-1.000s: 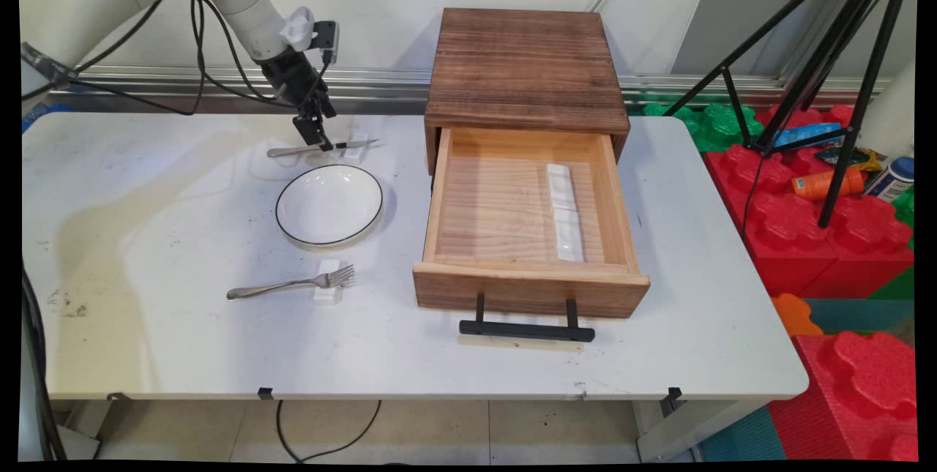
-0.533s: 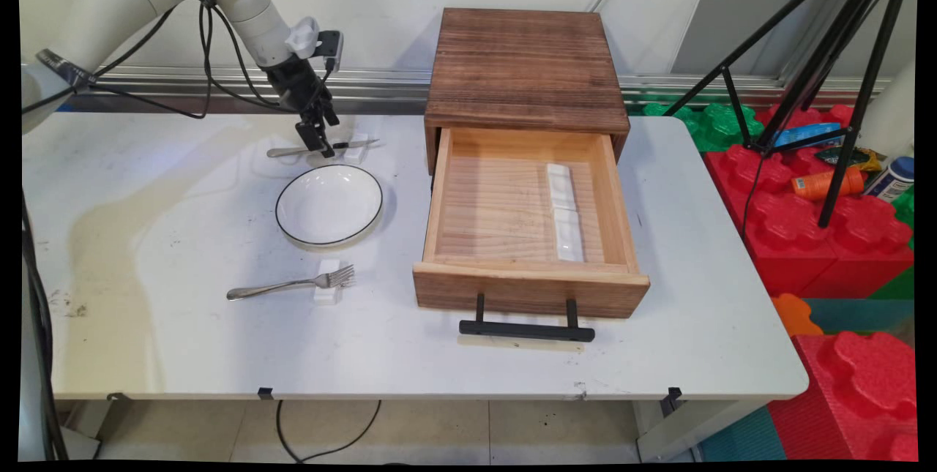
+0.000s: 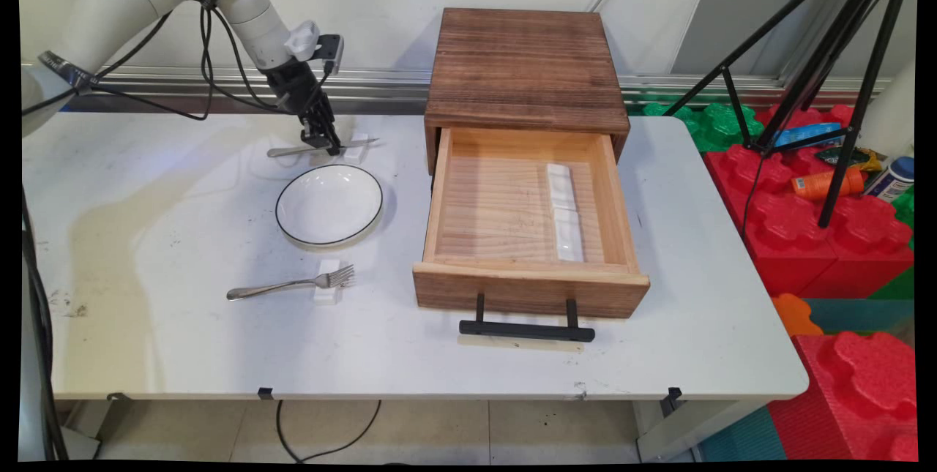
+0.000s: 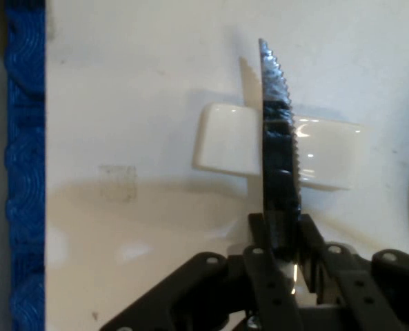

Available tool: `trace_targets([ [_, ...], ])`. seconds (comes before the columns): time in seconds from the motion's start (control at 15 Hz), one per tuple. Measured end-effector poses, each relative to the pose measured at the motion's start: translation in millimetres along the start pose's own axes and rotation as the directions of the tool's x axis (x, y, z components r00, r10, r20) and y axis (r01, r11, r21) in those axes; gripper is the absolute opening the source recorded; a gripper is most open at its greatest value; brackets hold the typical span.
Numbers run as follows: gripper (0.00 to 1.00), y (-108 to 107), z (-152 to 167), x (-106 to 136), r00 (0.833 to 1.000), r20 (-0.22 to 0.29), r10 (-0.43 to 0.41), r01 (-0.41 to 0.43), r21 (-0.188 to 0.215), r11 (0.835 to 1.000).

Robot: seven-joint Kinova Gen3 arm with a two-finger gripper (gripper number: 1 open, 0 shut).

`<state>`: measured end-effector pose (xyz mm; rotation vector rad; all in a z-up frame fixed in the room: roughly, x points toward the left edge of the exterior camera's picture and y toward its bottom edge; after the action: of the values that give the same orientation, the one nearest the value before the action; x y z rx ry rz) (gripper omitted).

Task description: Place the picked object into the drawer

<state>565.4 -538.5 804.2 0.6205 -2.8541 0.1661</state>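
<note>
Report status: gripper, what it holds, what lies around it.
Black two-finger gripper shut on serrated steel knife. Knife blade across small white ceramic rest, far side of table. White black-rimmed bowl just in front; open wooden drawer alongside.

White plate (image 3: 329, 205) black-rimmed; knife (image 4: 276, 124) blade dark, serrated; rest (image 4: 228, 141) cream-white.

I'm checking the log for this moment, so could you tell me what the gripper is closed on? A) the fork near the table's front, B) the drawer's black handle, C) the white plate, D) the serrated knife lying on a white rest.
D: in the hand view the gripper has its fingers shut on the serrated knife crossing the white rest.
</note>
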Motion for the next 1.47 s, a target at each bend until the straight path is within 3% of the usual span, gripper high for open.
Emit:
trace_targets([
  [0.33, 0.0, 5, -7, -2, 1.0, 0.001, -0.012, 0.012, 0.008, 1.0],
  [0.6, 0.0, 8, -23, -3, 0.997, -0.004, -0.083, 0.083, 0.073, 0.994],
  [1.0, 0.0, 21, -72, 1, 0.981, -0.047, -0.188, 0.194, 0.183, 0.964],
  [1.2, 0.0, 31, -104, 13, 0.973, -0.084, -0.213, 0.227, 0.229, 0.946],
  [1.47, 0.0, 50, -140, 40, 0.972, -0.13, -0.195, 0.223, 0.254, 0.941],
])
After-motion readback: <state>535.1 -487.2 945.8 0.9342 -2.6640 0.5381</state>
